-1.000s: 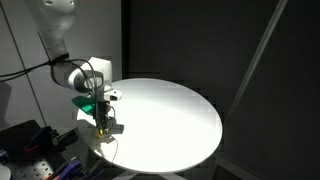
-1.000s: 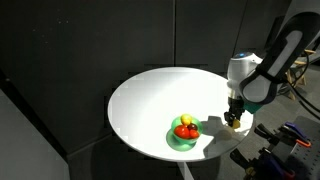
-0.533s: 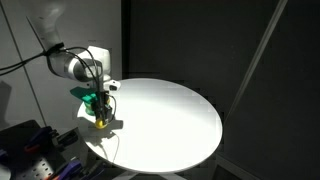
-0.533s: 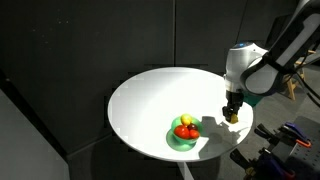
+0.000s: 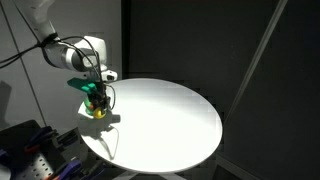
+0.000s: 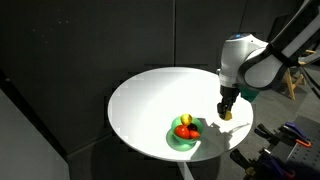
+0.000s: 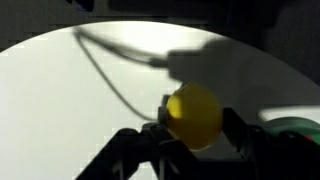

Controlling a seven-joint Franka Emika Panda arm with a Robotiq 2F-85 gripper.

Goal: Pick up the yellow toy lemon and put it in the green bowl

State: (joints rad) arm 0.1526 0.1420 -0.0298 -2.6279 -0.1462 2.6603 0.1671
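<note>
Half the job looks done to me: the hand (image 6: 227,114) is clamped shut around the yellow toy lemon (image 7: 193,115), and the whole thing hangs clear of the desk (image 6: 140,95), so the pickup part is sorted. The wrist view shows it best, with the dark fingers (image 7: 236,131) pressed in on either side of the lemon and its shadow falling on the white top underneath. The lemon itself is a small, rounded, bright yellow blob with a smooth, slightly glossy look. It sits about centred in the grip, with most of it poking out in front of the fingers. What's left is the carry and the drop. In an exterior view the green bowl (image 6: 172,141) sits on the desk near its front edge, off to one side of the hand and apart from it, so nothing is over the bowl yet. The bowl isn't empty either: a couple of red-orange toy pieces (image 6: 184,131) and another yellow bit (image 6: 186,120) are in there, so I'd guess the lemon ends up resting on top of them.
</note>
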